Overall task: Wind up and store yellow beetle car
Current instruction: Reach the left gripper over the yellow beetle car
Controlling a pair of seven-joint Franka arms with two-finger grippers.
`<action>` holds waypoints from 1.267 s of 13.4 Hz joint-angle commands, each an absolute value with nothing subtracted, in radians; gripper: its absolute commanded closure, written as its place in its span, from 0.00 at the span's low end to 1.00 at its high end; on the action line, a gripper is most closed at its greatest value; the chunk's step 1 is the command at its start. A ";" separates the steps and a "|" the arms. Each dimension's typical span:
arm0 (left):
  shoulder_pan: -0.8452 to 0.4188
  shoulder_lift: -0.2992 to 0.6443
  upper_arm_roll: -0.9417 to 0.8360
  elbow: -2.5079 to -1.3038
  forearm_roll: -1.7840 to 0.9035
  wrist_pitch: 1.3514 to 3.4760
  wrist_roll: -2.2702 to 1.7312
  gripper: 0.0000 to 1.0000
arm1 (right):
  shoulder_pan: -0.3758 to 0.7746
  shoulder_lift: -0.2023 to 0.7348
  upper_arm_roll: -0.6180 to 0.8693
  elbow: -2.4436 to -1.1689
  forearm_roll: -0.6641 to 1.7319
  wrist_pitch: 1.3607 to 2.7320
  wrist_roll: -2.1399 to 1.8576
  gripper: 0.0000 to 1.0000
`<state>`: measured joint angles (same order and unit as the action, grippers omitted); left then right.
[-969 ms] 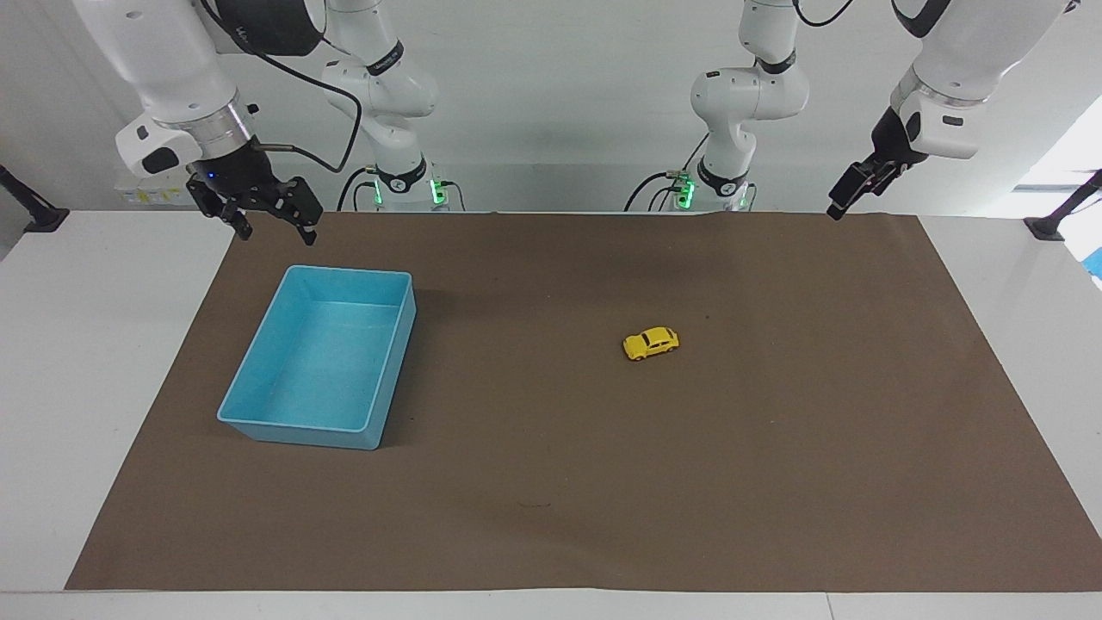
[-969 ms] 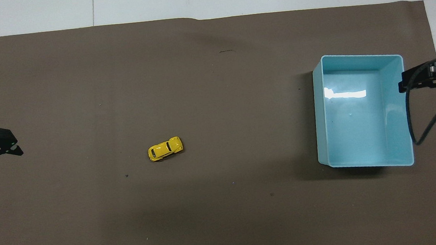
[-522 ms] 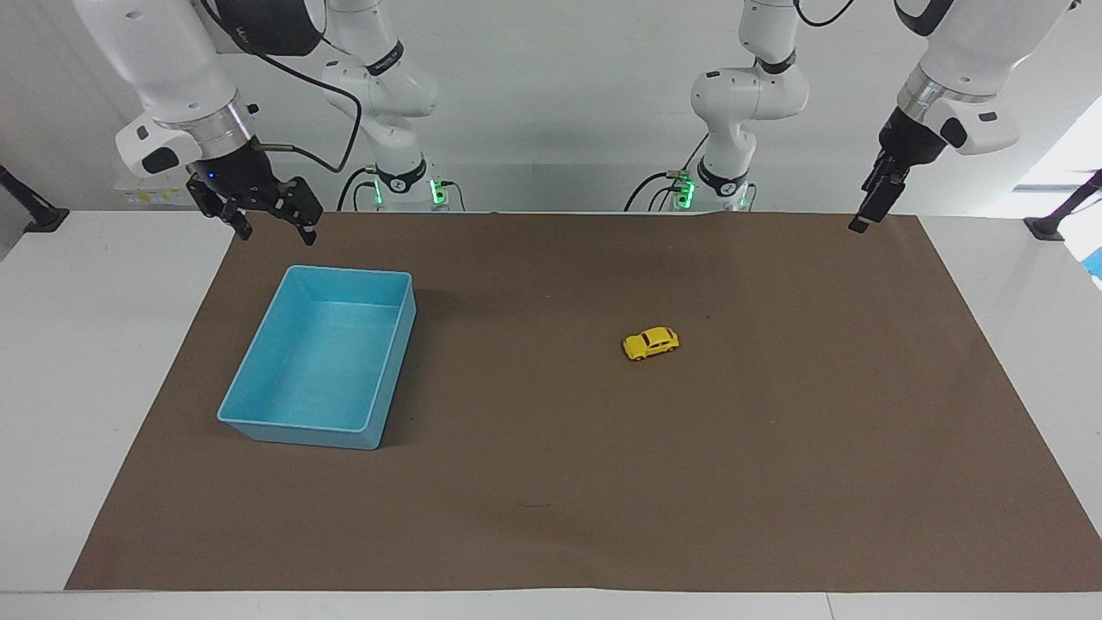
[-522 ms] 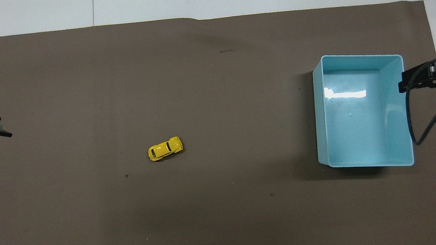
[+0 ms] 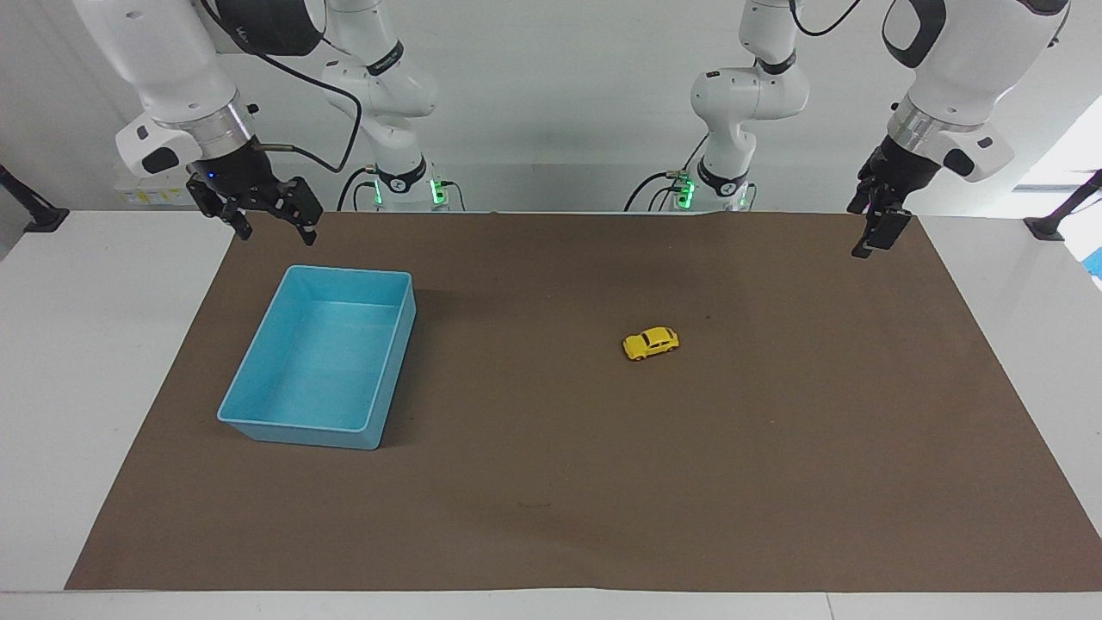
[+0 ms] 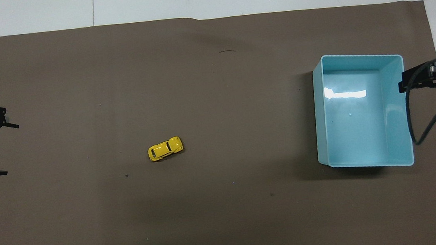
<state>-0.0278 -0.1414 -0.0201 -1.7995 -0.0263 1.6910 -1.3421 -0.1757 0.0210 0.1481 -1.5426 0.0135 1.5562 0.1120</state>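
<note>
Well apart from the left pincer (image 5: 878, 232), toward the middle of the brown mat (image 5: 689, 482): yellow beetle car (image 5: 651, 343), on its wheels, untouched, lengthwise roughly along the table. Left pincer released, fingers spread wide, holding nothing, up in the air over the mat's border at the left arm's end. Right pincer (image 5: 277, 232) likewise released and bare, waiting over the mat's edge beside the blue bin (image 5: 297, 430).

Step in hand, by judgement: reaching for the car. Best done by travelling high across the mat, then turning the wrist so the fingers straddle the car's short width, not its length. Come straight down and stop just short of the mat. Close gently on the flanks above the wheels; small, smooth and rounded, so likely to squirt out or roll under a skewed pinch. For winding, probably press down lightly and drag backward, keeping the wheels on the mat.

Room: open mat on every side of the car, nothing between it and the left pincer. Bin well apart, toward the right pincer, walls low but worth clearing from above. Mat border and table edge close under both pincers.
</note>
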 commanded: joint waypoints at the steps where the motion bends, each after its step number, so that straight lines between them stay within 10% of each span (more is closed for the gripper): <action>1: -0.008 -0.155 -0.032 -1.841 -0.031 1.724 -1.493 0.00 | -0.183 0.009 0.150 -1.545 0.020 1.546 0.087 0.00; 17: -0.156 -0.105 -0.037 -2.016 -0.031 1.945 -2.029 0.00 | -0.183 0.009 0.150 -1.545 0.020 1.546 0.087 0.00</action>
